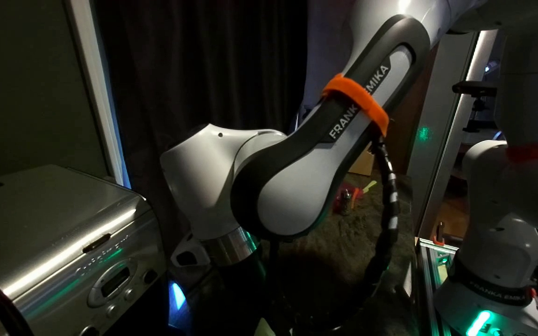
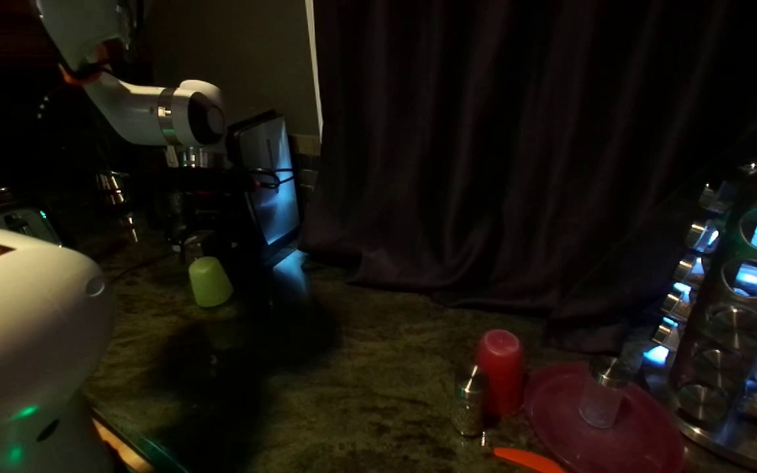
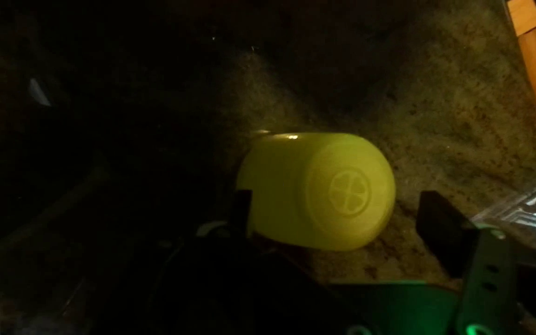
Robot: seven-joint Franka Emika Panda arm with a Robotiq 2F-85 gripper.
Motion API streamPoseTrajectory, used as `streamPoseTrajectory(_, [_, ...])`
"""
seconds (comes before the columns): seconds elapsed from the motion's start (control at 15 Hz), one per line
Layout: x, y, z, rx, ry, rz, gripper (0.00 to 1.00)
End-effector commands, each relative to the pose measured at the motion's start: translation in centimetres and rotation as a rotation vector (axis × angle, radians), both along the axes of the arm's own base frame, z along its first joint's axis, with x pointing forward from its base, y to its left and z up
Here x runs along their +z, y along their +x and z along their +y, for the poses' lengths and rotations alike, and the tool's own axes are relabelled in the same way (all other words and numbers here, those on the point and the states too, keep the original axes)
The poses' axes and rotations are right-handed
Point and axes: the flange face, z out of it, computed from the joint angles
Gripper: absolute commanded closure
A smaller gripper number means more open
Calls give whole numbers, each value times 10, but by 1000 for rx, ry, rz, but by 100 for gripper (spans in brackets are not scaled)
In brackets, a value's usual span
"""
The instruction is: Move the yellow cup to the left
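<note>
Cup (image 3: 314, 190), yellow and inverted, should handle light, smooth and slightly flexible, so grip gently across mid-wall; end effector (image 3: 336, 207), jaws spread and empty, is near the cup.

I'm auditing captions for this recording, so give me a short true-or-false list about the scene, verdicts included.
1. The pincer is open. True.
2. The yellow cup stands right way up. False: it is upside down.
3. The plate beside the spice rack is white. False: it is red.
4. An orange strap wraps around the robot arm. True.
5. A metal-topped shaker stands beside the red cup. True.
6. The red cup is nearer the pincer than the yellow cup. False: the yellow cup is nearer.
</note>
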Motion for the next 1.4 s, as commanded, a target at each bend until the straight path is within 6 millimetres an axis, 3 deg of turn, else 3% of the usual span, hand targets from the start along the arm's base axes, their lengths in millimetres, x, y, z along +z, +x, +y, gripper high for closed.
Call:
streamPoseTrajectory(0.0, [3,0,4,-29,-42,-40,0])
streamPoseTrajectory(0.2, [13,-2,6,-25,-11,-25,0])
streamPoseTrajectory(0.4, [39,-14,3,-13,43,-22,0])
streamPoseTrajectory(0.8, [89,-64,-48,-131,113,-124,0])
streamPoseTrajectory(1.27, [126,-137,-120,-476,-60,-169,0])
streamPoseTrajectory(1.33, [117,-108,-98,-393,-22,-139,0])
